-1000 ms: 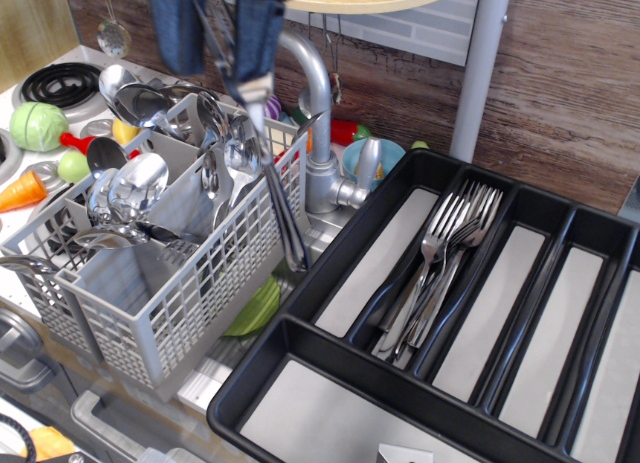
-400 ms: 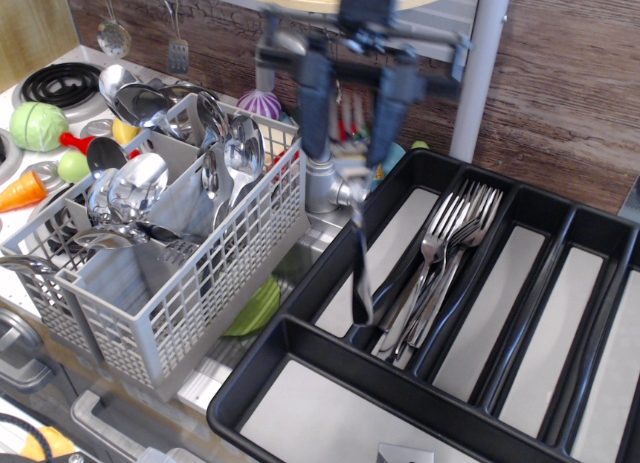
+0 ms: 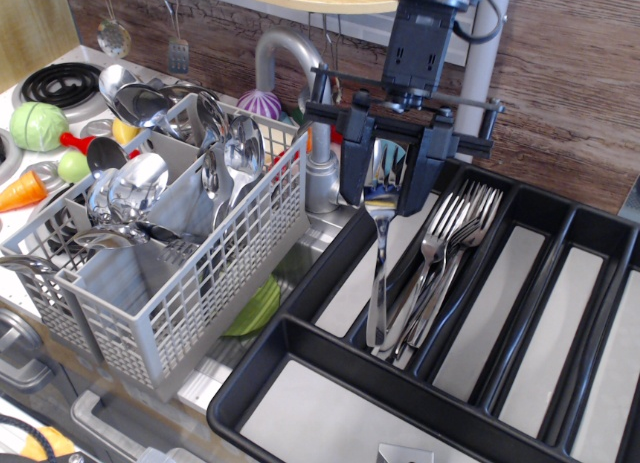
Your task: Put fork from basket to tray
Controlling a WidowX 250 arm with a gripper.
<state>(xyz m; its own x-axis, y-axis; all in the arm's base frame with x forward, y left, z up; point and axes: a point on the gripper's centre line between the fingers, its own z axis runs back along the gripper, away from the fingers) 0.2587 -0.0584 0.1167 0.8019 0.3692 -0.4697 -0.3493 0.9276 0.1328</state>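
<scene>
Placement step: hand [image 3: 386,173] pinching the fork [image 3: 380,253] by its head, handle down among forks in the tray [image 3: 300,333]; next move, presumably release.

Silver fork [image 3: 380,253], grey grid-holed basket [image 3: 190,283], black tray [image 3: 330,363].

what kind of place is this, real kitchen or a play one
Most likely a toy kitchen set up for robot trials: a small metal faucet, a printed stove coil, plastic vegetables, plus a cutlery basket beside a black tray.
</scene>
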